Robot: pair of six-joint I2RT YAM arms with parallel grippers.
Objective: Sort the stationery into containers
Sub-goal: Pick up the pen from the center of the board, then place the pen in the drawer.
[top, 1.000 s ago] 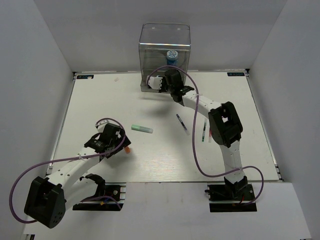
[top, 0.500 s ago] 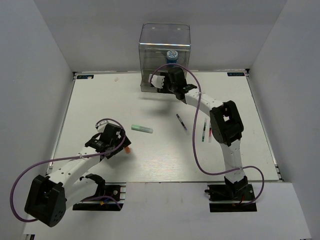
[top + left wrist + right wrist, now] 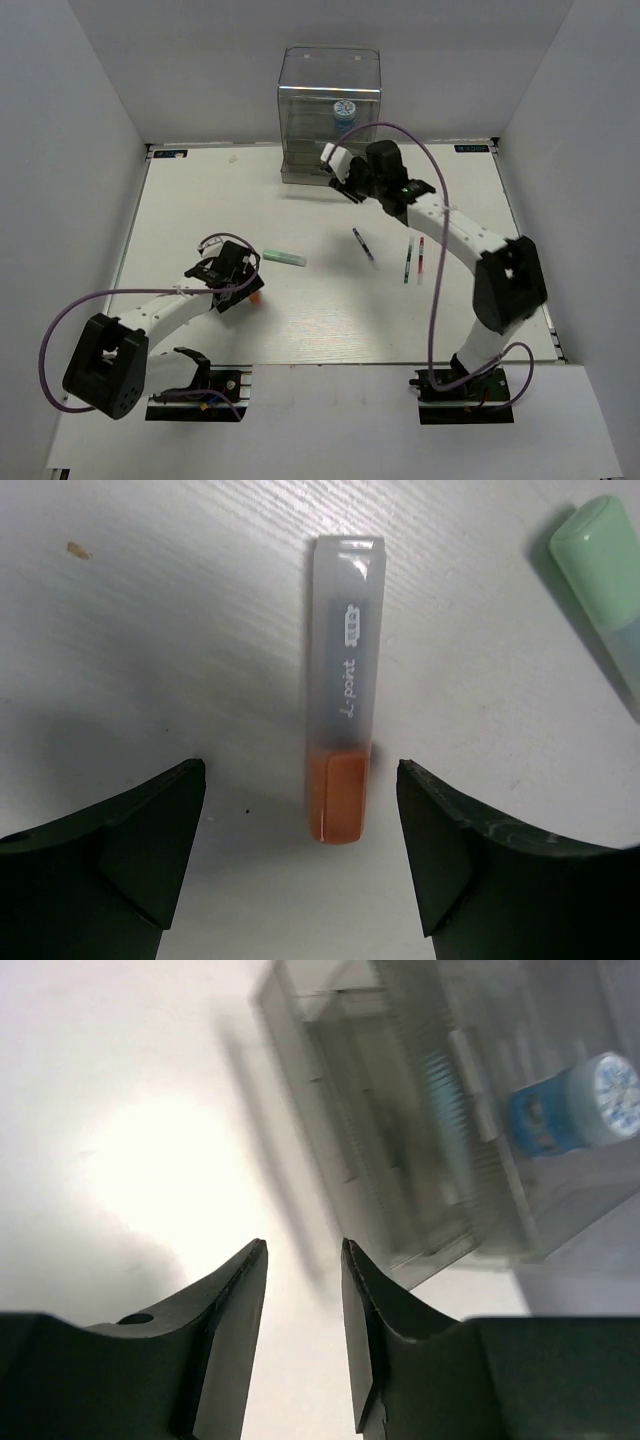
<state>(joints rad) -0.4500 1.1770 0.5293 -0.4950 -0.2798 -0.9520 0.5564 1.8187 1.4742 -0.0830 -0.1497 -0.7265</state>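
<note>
The clear organiser [image 3: 330, 70] stands at the back of the table, with the blue-and-white roll [image 3: 344, 113] inside it. My right gripper [image 3: 342, 175] hovers just in front of its drawers, jaws a narrow gap apart and empty. In the right wrist view, which is blurred, it [image 3: 303, 1260] points at the organiser [image 3: 400, 1140] and the roll [image 3: 575, 1110]. My left gripper [image 3: 240, 283] is open low over the orange-capped marker [image 3: 256, 296]. In the left wrist view its jaws [image 3: 300, 815] stand on either side of the marker's [image 3: 345, 690] orange end, not touching it.
A light-green marker [image 3: 284, 258] lies just right of the left gripper and shows in the left wrist view [image 3: 605, 590]. A purple pen [image 3: 363, 244], a green pen [image 3: 408, 262] and a red pen [image 3: 421, 255] lie mid-right. White walls enclose the table.
My right gripper has pulled back from the organiser's drawers and risen a little, the arm swinging outward. My left gripper has crept toward the orange-capped marker.
</note>
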